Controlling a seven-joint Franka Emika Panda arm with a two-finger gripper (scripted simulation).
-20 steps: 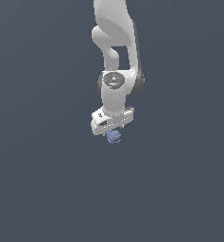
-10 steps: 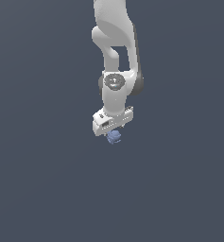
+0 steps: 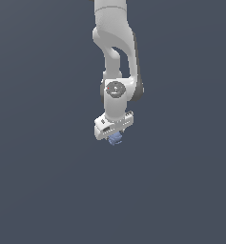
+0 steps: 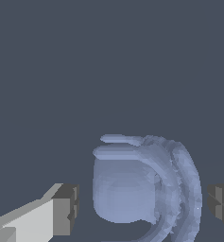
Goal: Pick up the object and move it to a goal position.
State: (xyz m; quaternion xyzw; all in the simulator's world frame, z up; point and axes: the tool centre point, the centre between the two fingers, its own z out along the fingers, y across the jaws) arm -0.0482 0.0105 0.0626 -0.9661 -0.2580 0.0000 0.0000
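The object (image 3: 117, 140) is a small periwinkle-blue lumpy blob lying on the dark floor, directly under the white hand of the arm. In the wrist view the object (image 4: 132, 189) looks like a squat cup shape with a curved band at one side. My gripper (image 3: 114, 137) is lowered around it, and the hand hides its upper part in the exterior view. In the wrist view my gripper (image 4: 142, 204) is open. One fingertip (image 4: 66, 208) and the other fingertip (image 4: 221, 201) stand on either side of the object, with a narrow gap showing at each.
The floor (image 3: 47, 190) is a plain dark grey-blue surface with no other objects, edges or goal marker in view. The white arm (image 3: 115, 57) rises straight up behind the gripper.
The gripper has come down slightly over the object, which now shows less below the hand. The object has not moved.
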